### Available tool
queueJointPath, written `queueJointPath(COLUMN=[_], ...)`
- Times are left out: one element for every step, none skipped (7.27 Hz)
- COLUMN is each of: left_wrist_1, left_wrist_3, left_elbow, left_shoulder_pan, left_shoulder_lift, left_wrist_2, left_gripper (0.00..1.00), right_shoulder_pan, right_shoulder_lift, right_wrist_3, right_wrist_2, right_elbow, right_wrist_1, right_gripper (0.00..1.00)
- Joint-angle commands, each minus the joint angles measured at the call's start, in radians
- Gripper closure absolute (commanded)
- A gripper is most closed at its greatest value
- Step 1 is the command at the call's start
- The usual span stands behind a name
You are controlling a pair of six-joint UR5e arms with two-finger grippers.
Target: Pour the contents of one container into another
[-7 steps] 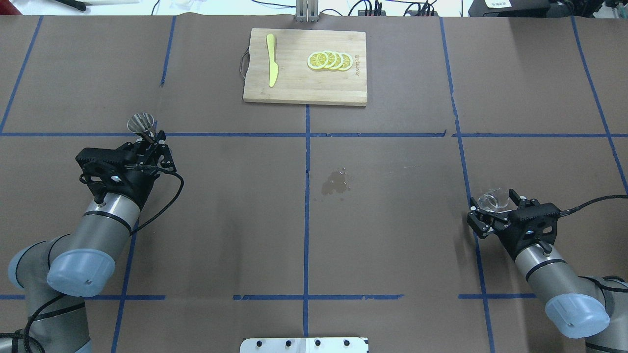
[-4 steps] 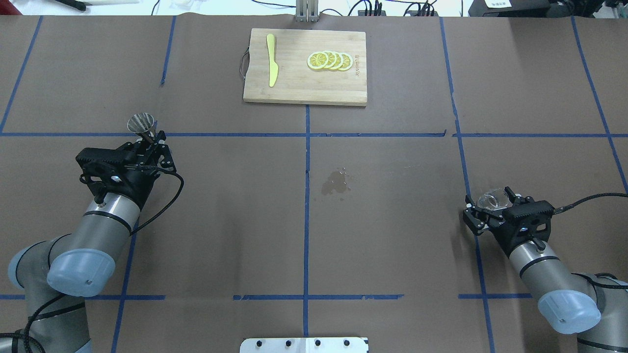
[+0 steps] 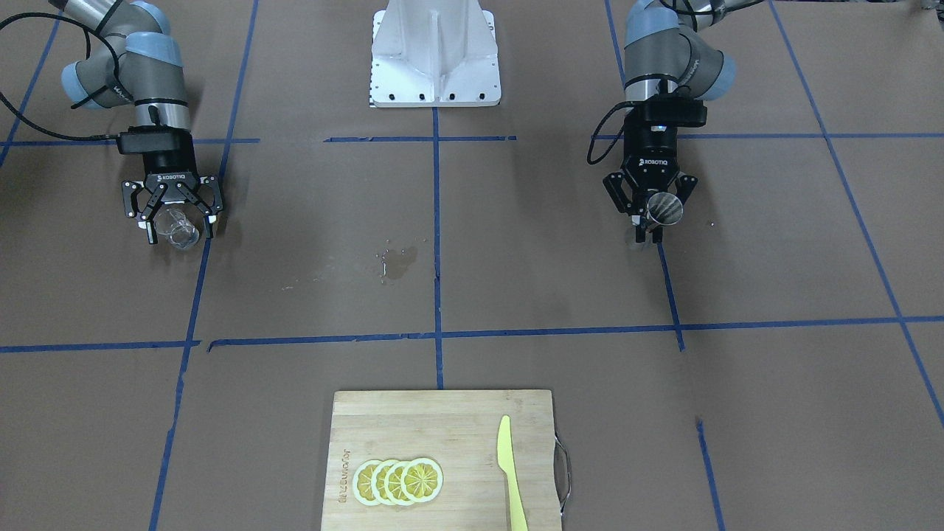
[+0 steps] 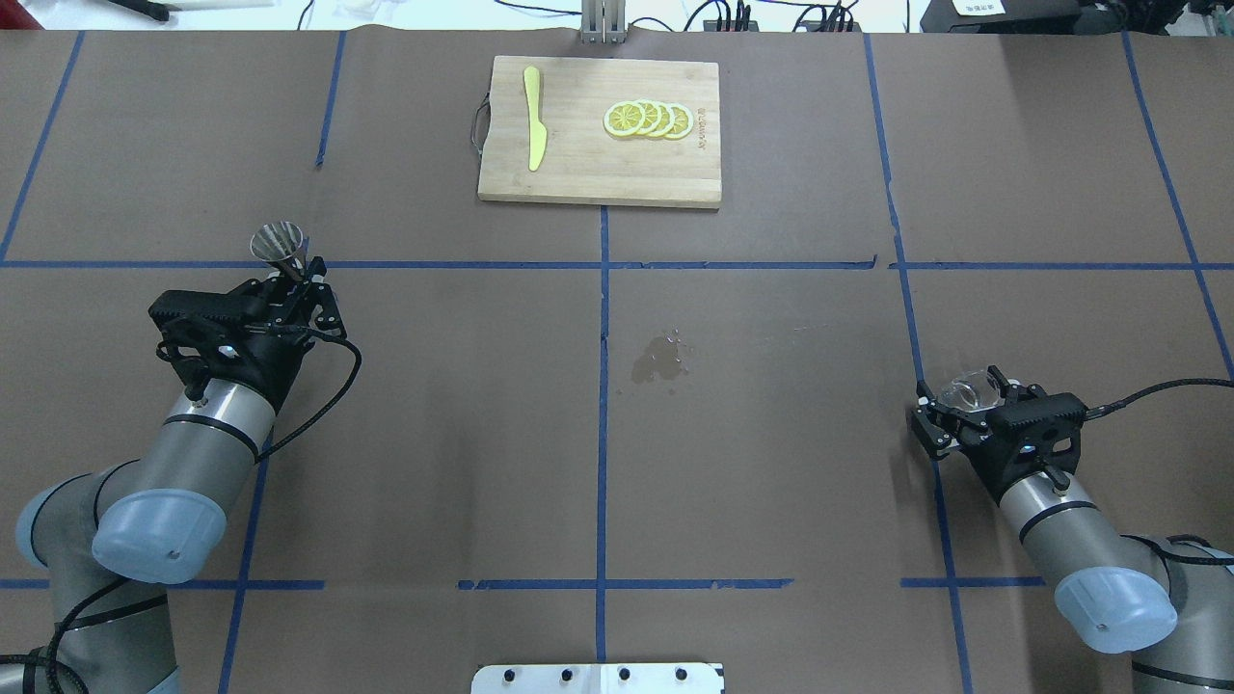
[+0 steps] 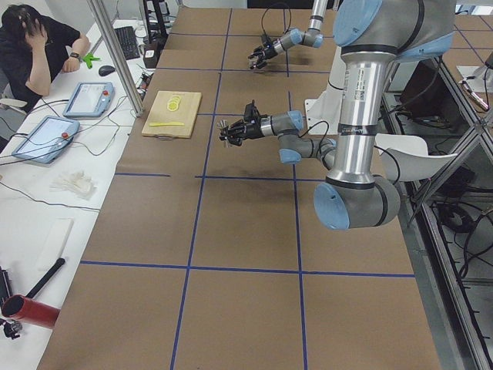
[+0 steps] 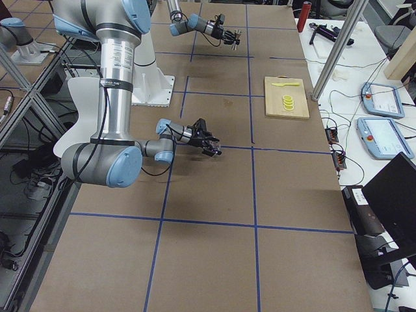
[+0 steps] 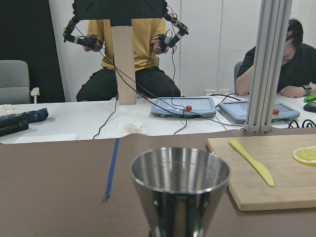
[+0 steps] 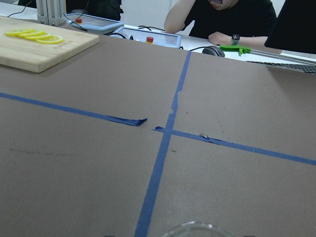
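Between my two arms the counter (image 4: 771, 482) has a small wet patch (image 4: 659, 359); farther out, a cutting board (image 4: 598, 173) with lemon slices (image 4: 648, 120) and yellow knife (image 4: 533, 118). Left pincer (image 3: 650, 214) clamps the jigger (image 3: 664, 208), right pincer (image 3: 175, 221) is closing on the glass cup (image 3: 179, 232), both marked "ROBOTIQ".

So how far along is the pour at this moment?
Done: the jigger is gripped and lifted off the table. The left gripper holds the steel jigger upright, and the right gripper is closing on the clear glass cup. In hand: nothing is being poured, since the two sit at opposite sides of the table. Left: bring them together and tip the cup over the jigger. A wet patch marks the table centre.
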Motion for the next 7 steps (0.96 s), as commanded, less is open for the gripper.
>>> queueJointPath(left_wrist_1=[0.000, 0.000, 0.000, 0.000, 0.000, 0.000, 0.000], left_wrist_3=[0.000, 0.000, 0.002, 0.002, -0.001, -0.001, -0.001], left_elbow=[0.000, 0.000, -0.002, -0.002, -0.002, -0.002, -0.002], left_shoulder_pan=[0.000, 0.000, 0.000, 0.000, 0.000, 0.000, -0.002], left_shoulder_lift=[-0.001, -0.001, -0.003, -0.009, -0.013, -0.021, -0.023], left_wrist_2=[0.000, 0.000, 0.000, 0.000, 0.000, 0.000, 0.000], left_gripper=[1.00, 1.00, 1.00, 1.00, 1.00, 1.00, 1.00], right_shoulder_pan=[0.001, 0.001, 0.001, 0.003, 0.007, 0.035, 0.094], right_shoulder_lift=[0.001, 0.000, -0.008, -0.010, -0.008, -0.007, -0.010], right_wrist_3=[0.001, 0.001, 0.002, 0.001, 0.001, -0.002, -0.072], right_wrist_2=[0.000, 0.002, 0.003, 0.005, 0.003, 0.037, 0.140], right_elbow=[-0.001, -0.001, -0.002, -0.004, -0.006, 0.004, 0.007], right_wrist_1=[0.001, 0.001, 0.001, 0.001, 0.001, 0.013, 0.097], right_gripper=[0.14, 0.33, 0.49, 0.71, 0.90, 1.00, 1.00])
